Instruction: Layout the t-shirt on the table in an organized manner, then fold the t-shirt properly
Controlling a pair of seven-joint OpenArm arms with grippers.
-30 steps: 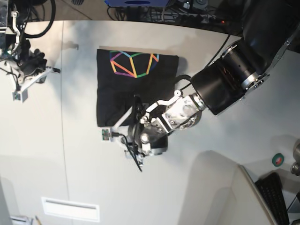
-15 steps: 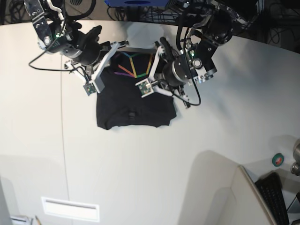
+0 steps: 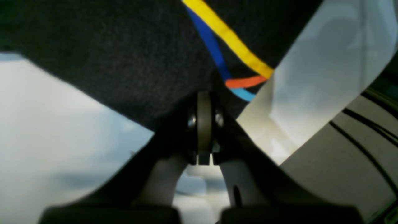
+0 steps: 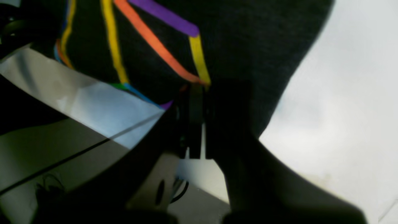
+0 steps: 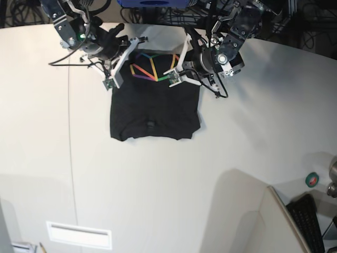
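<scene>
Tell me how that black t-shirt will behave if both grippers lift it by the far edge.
The t-shirt is probably floppy: its near hem lies wavy on the table. Pinched only at two far corners, the middle would likely sag. It looks light, being thin cloth.

A blue object (image 5: 155, 3) is being seen at the top edge of the base view, cut off by the frame, with dark tangled cables (image 5: 184, 13) being shown beside it behind the far edge. At the lower right, a small round green item with a red centre (image 5: 311, 179) is being shown, and just beside it a metallic grey object (image 5: 332, 182) is being cropped by the border. Below these, a black keyboard (image 5: 306, 221) is being partly shown at the corner. Near the lower left, a pale rectangular slot-like panel (image 5: 79, 235) is being seen lying flat.
</scene>
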